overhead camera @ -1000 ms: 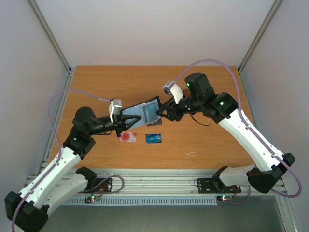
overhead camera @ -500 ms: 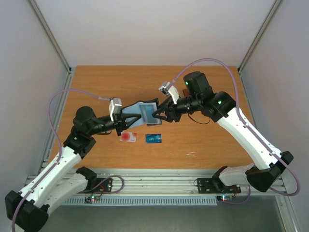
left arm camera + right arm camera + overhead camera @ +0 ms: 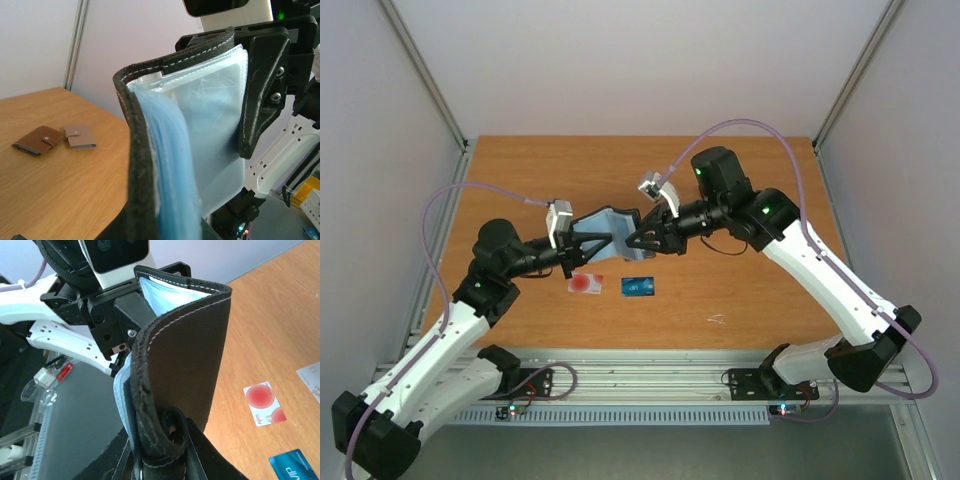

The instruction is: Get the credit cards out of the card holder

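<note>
The card holder (image 3: 616,222), black outside and light blue inside, hangs in the air between both arms, folded partway. My left gripper (image 3: 590,244) is shut on its left edge; in the left wrist view the black cover (image 3: 131,150) and clear sleeves (image 3: 215,125) fill the frame. My right gripper (image 3: 640,240) is part open around the other flap, near the snap tab (image 3: 171,436), its finger (image 3: 260,95) lying against the sleeves. Two credit cards lie on the table below: a white one with a red circle (image 3: 585,284) and a blue one (image 3: 638,287). A pale card's corner (image 3: 311,378) shows too.
A dark brown wallet (image 3: 37,141) and a tan-pink wallet (image 3: 80,136) lie together on the wooden table (image 3: 740,290). Grey walls and metal posts close in the table's sides. A small pale scrap (image 3: 716,319) lies at the front right.
My right gripper has moved left toward the left one and narrowed onto the card holder. The holder has bent from spread open to partly folded. The cards on the table have not moved.
</note>
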